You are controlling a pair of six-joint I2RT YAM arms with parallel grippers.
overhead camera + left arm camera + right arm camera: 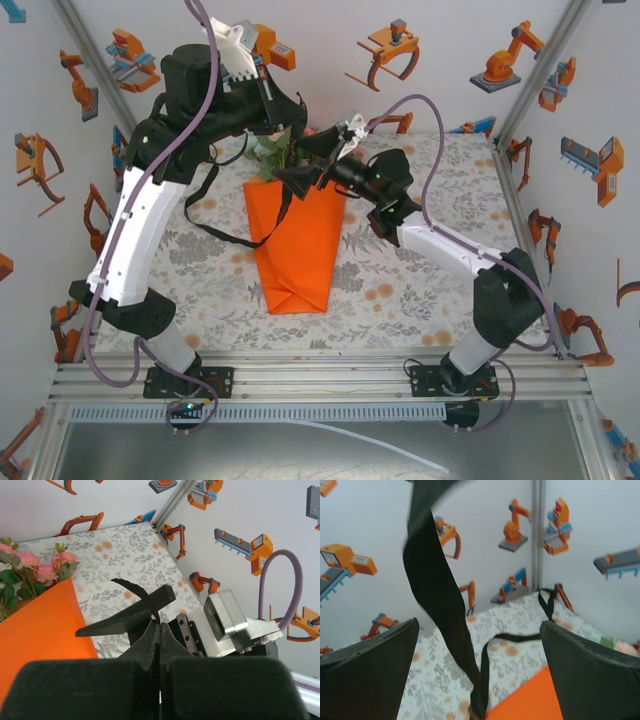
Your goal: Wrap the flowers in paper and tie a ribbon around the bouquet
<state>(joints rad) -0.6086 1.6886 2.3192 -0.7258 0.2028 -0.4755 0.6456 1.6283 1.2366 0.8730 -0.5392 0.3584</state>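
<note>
- table (430,280): floral-patterned top; everything below sits on or over it.
- paper (290,250): orange, folded into a cone lying mid-table, narrow end toward my bases.
- flowers (268,152): pink and white blooms with green leaves, at the cone's wide far end.
- ribbon (212,195): black, crosses the cone, loops off its left side and rises.
- my left pincer (160,630): pressed together, pinching the ribbon.
- my right pincer (479,624): spread wide, with the ribbon hanging between its fingers, touching neither.

The left gripper (160,628) (jaws together) apparently pinches the ribbon (133,584) beside orange paper (40,630).
</note>
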